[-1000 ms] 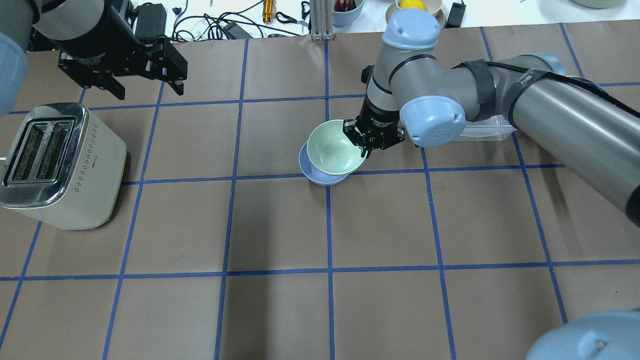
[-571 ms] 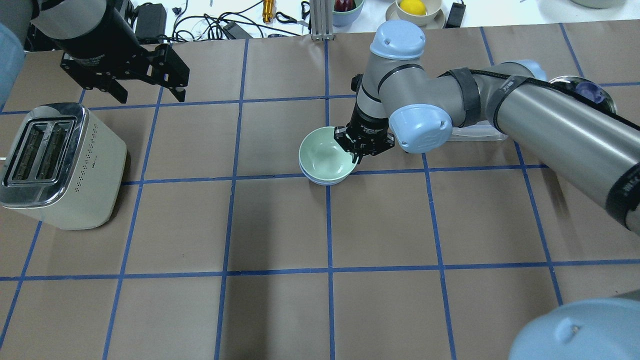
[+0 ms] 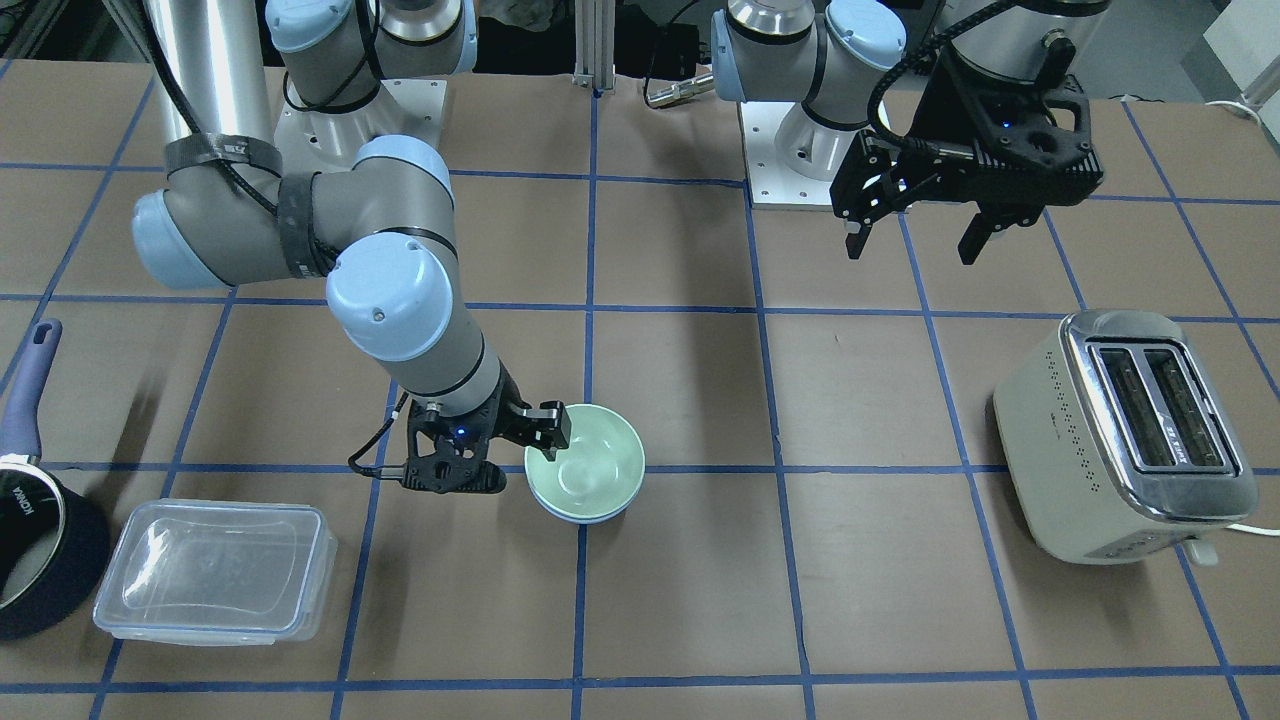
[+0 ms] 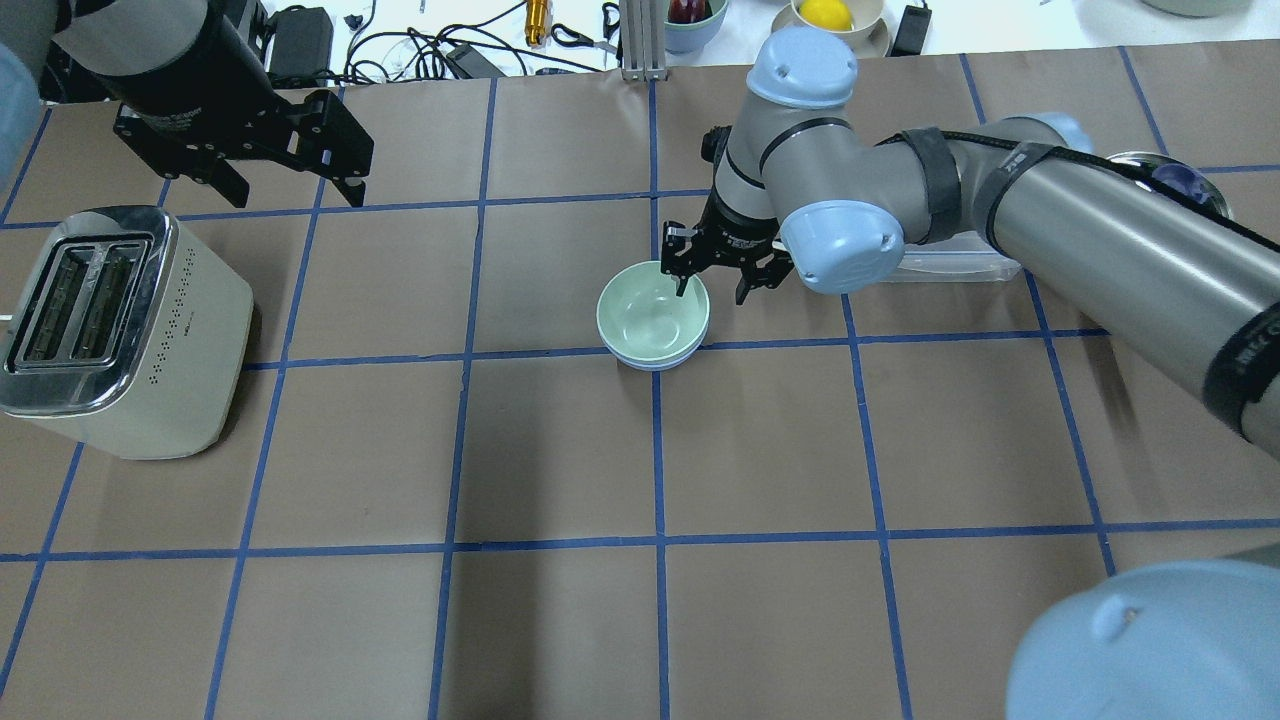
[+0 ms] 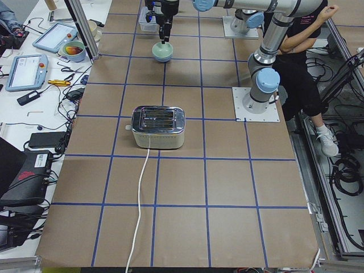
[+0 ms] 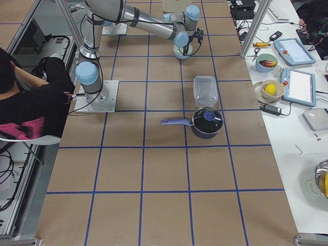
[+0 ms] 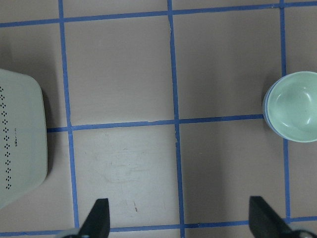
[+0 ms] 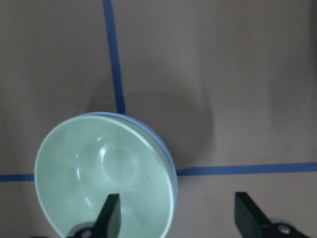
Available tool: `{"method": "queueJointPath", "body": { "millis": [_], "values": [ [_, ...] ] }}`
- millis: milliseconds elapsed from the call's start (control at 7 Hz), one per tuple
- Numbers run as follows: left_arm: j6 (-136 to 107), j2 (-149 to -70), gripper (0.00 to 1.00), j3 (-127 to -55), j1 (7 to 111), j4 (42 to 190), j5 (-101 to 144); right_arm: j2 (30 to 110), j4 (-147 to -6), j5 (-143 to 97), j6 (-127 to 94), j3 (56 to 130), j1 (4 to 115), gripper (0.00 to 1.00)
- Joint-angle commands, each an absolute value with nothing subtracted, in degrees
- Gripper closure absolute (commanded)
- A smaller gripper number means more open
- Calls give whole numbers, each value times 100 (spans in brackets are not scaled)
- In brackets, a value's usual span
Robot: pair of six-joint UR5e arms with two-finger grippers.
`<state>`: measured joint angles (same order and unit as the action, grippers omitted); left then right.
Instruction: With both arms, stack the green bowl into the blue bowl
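The green bowl (image 4: 650,318) sits nested inside the blue bowl (image 4: 648,364), whose rim shows only as a thin edge around it, near the table's middle. My right gripper (image 4: 712,286) is open at the bowls' far right edge, one finger over the green rim and one outside it, holding nothing. In the right wrist view the green bowl (image 8: 99,168) lies inside the blue bowl (image 8: 172,166), at the left, with only its right rim between the open fingers (image 8: 178,218). My left gripper (image 4: 295,185) is open and empty, high above the table near the toaster (image 4: 115,330).
A clear lidded container (image 3: 215,570) lies behind my right arm, with a dark pot (image 3: 30,540) beyond it. The toaster (image 3: 1125,430) stands on the left arm's side. Cables and bowls of fruit sit past the table's far edge.
My right gripper set the green bowl down into the blue bowl, then opened and let go of its rim. The left gripper has hardly moved.
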<state>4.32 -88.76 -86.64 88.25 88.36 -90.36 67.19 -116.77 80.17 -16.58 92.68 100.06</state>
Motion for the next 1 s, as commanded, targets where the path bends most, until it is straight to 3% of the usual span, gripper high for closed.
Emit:
{"method": "queueJointPath", "body": {
  "millis": [0, 429, 857],
  "values": [
    [431, -8859, 0, -8683, 8824, 8842, -9044, 7335, -10544, 8446, -1225, 8878, 9399, 0],
    [431, -8859, 0, -8666, 8842, 8868, -9009, 8434, -8899, 8978, -748, 8894, 8930, 0],
    [439, -8833, 0, -8631, 8737, 8781, -9079, 8701, -8666, 9079, -756, 8851, 8938, 0]
  ]
}}
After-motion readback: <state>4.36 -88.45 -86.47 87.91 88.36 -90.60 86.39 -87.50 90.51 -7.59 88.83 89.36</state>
